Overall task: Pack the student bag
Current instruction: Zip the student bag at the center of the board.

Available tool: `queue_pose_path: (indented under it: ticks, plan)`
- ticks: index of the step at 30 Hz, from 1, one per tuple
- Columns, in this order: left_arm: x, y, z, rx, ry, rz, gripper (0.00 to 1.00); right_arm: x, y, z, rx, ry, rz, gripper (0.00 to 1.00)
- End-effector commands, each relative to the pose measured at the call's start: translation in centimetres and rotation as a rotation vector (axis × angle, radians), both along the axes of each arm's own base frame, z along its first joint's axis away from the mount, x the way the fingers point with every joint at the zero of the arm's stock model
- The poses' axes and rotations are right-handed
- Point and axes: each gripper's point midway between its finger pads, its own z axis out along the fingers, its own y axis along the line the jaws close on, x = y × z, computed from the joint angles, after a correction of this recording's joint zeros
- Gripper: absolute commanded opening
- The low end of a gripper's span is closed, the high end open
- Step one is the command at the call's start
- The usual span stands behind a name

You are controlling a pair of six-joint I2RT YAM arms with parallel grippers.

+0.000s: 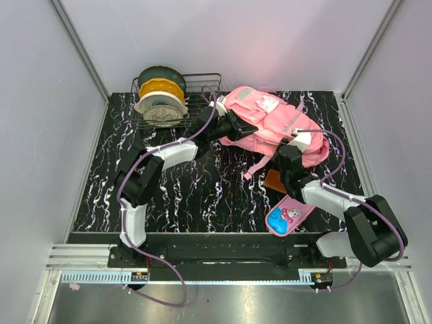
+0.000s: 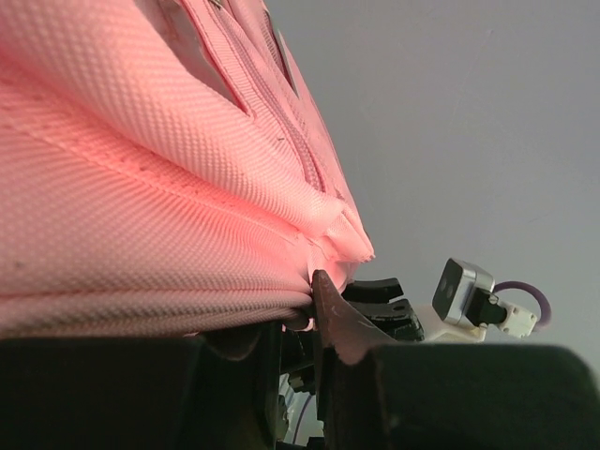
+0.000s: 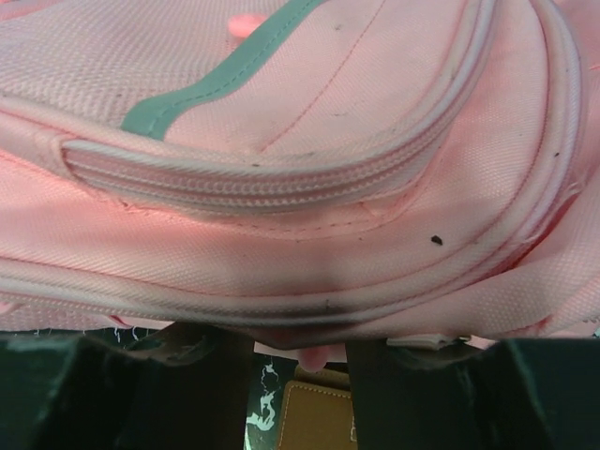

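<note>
On the far left of the black marbled table [image 1: 202,189], a wire rack [image 1: 206,81] with plates and bowls stacked inside.

Just right of the rack, the left gripper [image 1: 233,126], almost closed, pinching the left edge of the student bag [image 1: 270,121]. In the left wrist view, a fold of pink woven cloth nipped between the two dark fingers [image 2: 342,323].

Lying at the far middle-right of the table, front side up, slanting from far left to near right. Large, soft and pink all over. Rounded front pockets with piped zipper seams, and a white-and-grey patch [image 1: 268,103] near the far end. One grey-green stripe [image 3: 216,89] across a pocket, seen from the right wrist, with some small dark specks on the cloth. A pink strap [image 1: 260,162] trailing onto the table on the near side.

At the near right end of the bag, the right gripper [image 1: 289,156], fingers about half apart, tips under the bag's lower rim. Table visible through the gap.

Near the bag, a flat brown thing [image 1: 273,180]. Nearer again, a small pink pencil case [image 1: 289,217] with cartoon print.
</note>
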Motion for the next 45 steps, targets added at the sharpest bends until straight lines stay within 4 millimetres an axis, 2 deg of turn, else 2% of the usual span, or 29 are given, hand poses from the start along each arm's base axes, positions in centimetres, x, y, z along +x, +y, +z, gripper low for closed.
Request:
queue_pose_path:
  ticks: [1, 3, 4, 5, 7, 10, 11, 12, 16, 19, 21, 22, 31, 33, 34, 37, 42, 45]
  plan:
    - [-6.8, -0.5, 16.0, -0.276, -0.353, -0.234, 0.03, 2.1, -1.4, 2.1, 0.035, -0.069, -0.048, 0.38]
    - [-6.7, -0.4, 16.1, -0.276, -0.354, -0.233, 0.03, 2.5, -1.5, 2.3, 0.025, -0.073, -0.033, 0.35]
    - [-6.7, -0.4, 16.2, -0.279, -0.357, -0.235, 0.02, 2.6, -1.6, 2.1, 0.016, -0.066, -0.032, 0.26]
    - [-6.8, -0.4, 16.2, -0.283, -0.354, -0.239, 0.02, 2.7, -1.6, 2.2, 0.013, -0.064, -0.031, 0.23]
    - [-6.8, -0.4, 16.3, -0.285, -0.358, -0.241, 0.02, 2.9, -1.8, 2.4, -0.001, -0.065, -0.025, 0.22]
    - [-6.5, -0.3, 16.1, -0.284, -0.355, -0.240, 0.02, 3.0, -2.2, 2.6, -0.012, -0.064, -0.036, 0.13]
    - [-6.5, -0.3, 16.1, -0.288, -0.353, -0.239, 0.02, 3.0, -2.3, 2.6, -0.014, -0.065, -0.037, 0.04]
    - [-6.4, -0.1, 15.9, -0.289, -0.350, -0.236, 0.02, 3.0, -2.4, 2.7, -0.020, -0.067, -0.038, 0.00]
    - [-6.0, 0.5, 15.7, -0.287, -0.349, -0.229, 0.01, 2.6, -2.5, 3.6, -0.025, -0.078, -0.022, 0.00]
    - [-5.4, 1.0, 15.2, -0.268, -0.356, -0.211, 0.01, 1.8, -1.9, 4.2, 0.000, -0.079, 0.029, 0.00]
    - [-4.8, 1.6, 14.6, -0.243, -0.357, -0.202, 0.01, 0.9, -0.6, 5.5, 0.037, -0.066, 0.118, 0.00]
    - [-4.6, 1.7, 14.4, -0.236, -0.359, -0.199, 0.01, 0.3, -0.6, 5.7, 0.036, -0.050, 0.129, 0.00]
    - [-3.6, 3.8, 14.3, -0.210, -0.382, -0.183, 0.01, -1.9, -0.8, 5.2, 0.024, 0.048, 0.170, 0.00]
    - [-3.0, 4.4, 13.9, -0.175, -0.388, -0.166, 0.00, -2.2, -1.2, 5.5, 0.020, 0.060, 0.151, 0.00]
    - [-2.8, 4.7, 13.9, -0.161, -0.395, -0.155, 0.00, -3.1, -1.8, 4.8, 0.005, 0.103, 0.138, 0.00]
    - [-1.4, 6.2, 13.2, -0.108, -0.401, -0.108, 0.00, -4.5, -3.3, 4.1, -0.026, 0.151, 0.084, 0.00]
    - [0.5, 8.0, 12.0, -0.060, -0.390, -0.066, 0.00, -6.5, -4.7, 3.6, -0.014, 0.175, 0.016, 0.00]
    - [1.1, 8.8, 11.2, -0.044, -0.379, -0.058, 0.00, -7.8, -6.3, 3.3, -0.018, 0.203, -0.073, 0.00]
